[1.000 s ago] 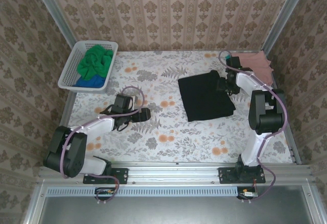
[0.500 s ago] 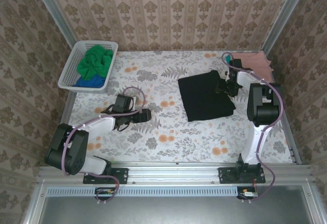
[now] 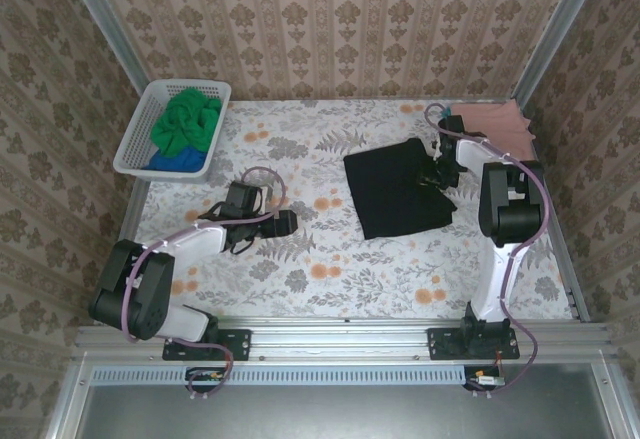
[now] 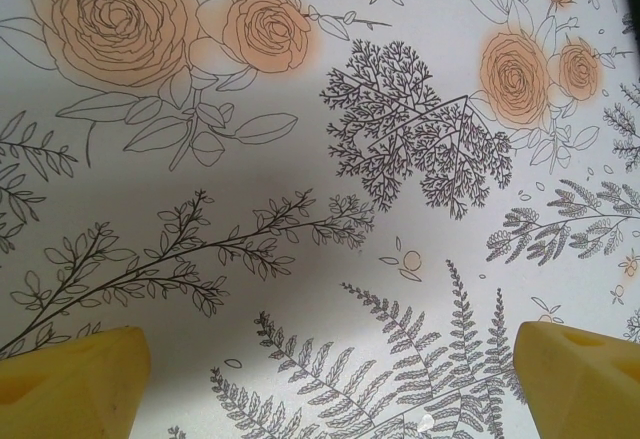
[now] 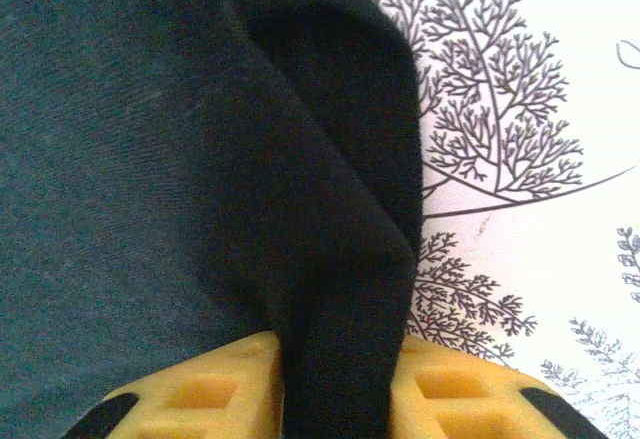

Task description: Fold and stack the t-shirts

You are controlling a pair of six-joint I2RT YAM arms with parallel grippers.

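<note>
A folded black t-shirt (image 3: 395, 187) lies right of the table's middle. My right gripper (image 3: 438, 175) is shut on its right edge; in the right wrist view a fold of the black t-shirt (image 5: 330, 259) is pinched between the yellow fingers (image 5: 200, 394). A salmon pink t-shirt (image 3: 492, 119) lies folded at the back right corner. Bright green (image 3: 187, 119) and blue (image 3: 175, 162) t-shirts sit bunched in the white basket (image 3: 134, 140). My left gripper (image 3: 287, 223) rests low over bare tablecloth, open, its yellow fingertips (image 4: 70, 379) wide apart with nothing between them.
The floral tablecloth (image 3: 300, 259) covers the table. Aluminium frame posts and patterned walls close in the left, right and back sides. The basket stands at the back left corner.
The right gripper has pulled the black t-shirt's right edge slightly left, shifting the shirt a little. The left arm has barely moved.
</note>
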